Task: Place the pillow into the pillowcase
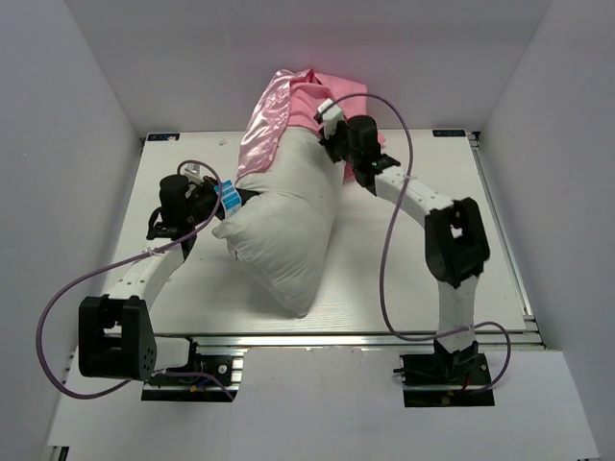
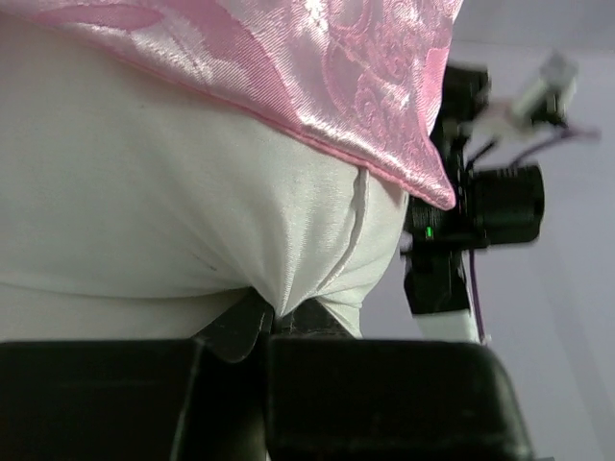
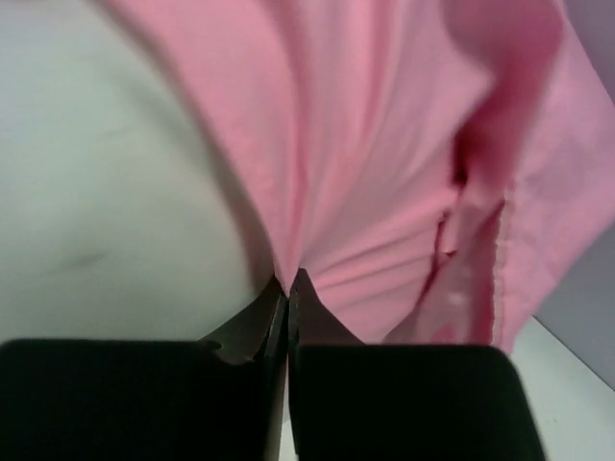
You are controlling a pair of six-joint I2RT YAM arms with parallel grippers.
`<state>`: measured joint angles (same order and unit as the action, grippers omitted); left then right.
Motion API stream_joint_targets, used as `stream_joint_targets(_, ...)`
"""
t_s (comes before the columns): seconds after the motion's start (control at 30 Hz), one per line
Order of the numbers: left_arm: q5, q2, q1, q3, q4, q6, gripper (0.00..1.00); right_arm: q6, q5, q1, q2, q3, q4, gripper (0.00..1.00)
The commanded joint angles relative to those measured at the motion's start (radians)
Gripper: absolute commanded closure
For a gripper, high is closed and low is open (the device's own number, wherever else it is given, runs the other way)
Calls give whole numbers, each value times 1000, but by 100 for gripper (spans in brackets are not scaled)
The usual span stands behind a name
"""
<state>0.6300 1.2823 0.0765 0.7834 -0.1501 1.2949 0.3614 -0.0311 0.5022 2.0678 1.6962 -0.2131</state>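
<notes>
The pillow (image 1: 283,230) is held up over the middle of the desk (image 1: 221,298), with its near corner pointed toward the arm bases and its far end tucked under the pillowcase (image 1: 279,106). The pillowcase is bunched over that far end at the back edge of the desk. Its shiny patterned side is turned to the left and its matte pink side to the right. Most of the pillow is left uncovered.

The left tool (image 1: 240,199) is set against the pillow's left edge. In the left wrist view it is seen clenched on a pinch of the white fabric, which is gathered into folds between the fingertips. The satin hem of the pillowcase is draped over the pillow just above that pinch. The right arm (image 2: 480,211) is seen past the pillow on the right of that view.

The right tool (image 1: 329,142) is placed at the far right of the pillow, where the pink cloth meets the white. In the right wrist view its jaws are closed tight on a fold of the matte pink pillowcase, and creases are fanned upward from the grip. The white pillow is seen to the left of the pinched cloth, and a stitched hem at its right.
</notes>
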Motion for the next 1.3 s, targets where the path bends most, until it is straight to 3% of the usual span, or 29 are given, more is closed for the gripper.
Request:
stream_joint_targets(0.0,23,2,2,53,-25,-37,100,11,-275,79,-316,-164,-19,100)
stream_joint_targets(0.1,37,9,2,57,-39,-43,100,2,-342,192,-495,-291,24,100)
stream_joint_targets(0.27,42,-6,2,48,-54,-46,100,-94,-349,308,-580,-294,78,100)
stream_joint_targets(0.4,48,-31,2,37,-69,-40,100,-164,-348,311,-557,-225,144,100)
stream_joint_targets(0.47,50,-40,2,39,-78,-37,100,-161,-273,305,-537,-222,144,100)
stream_joint_targets(0.67,45,-60,2,71,-131,9,100,-170,-175,196,-382,-205,289,100)
stream_joint_targets(0.77,46,-52,2,83,-135,11,100,-135,-167,176,-390,-231,326,100)
stream_joint_targets(0.8,46,-48,2,79,-138,10,100,-119,-164,176,-397,-246,333,94)
stream_joint_targets(0.83,46,-44,2,73,-141,12,100,-108,-162,176,-408,-254,337,81)
stream_joint_targets(0.87,45,-40,2,53,-147,18,100,-89,-150,174,-435,-260,340,66)
stream_joint_targets(0.9,45,-38,2,44,-167,23,100,-81,-136,174,-451,-276,342,45)
stream_joint_targets(0.97,42,-40,2,24,-184,44,100,-65,-75,173,-509,-296,336,29)
stream_joint_targets(1.07,37,-32,2,28,-197,49,100,-9,22,174,-587,-375,296,15)
stream_joint_targets(1.27,40,-14,2,45,-207,52,100,45,79,153,-678,-527,297,12)
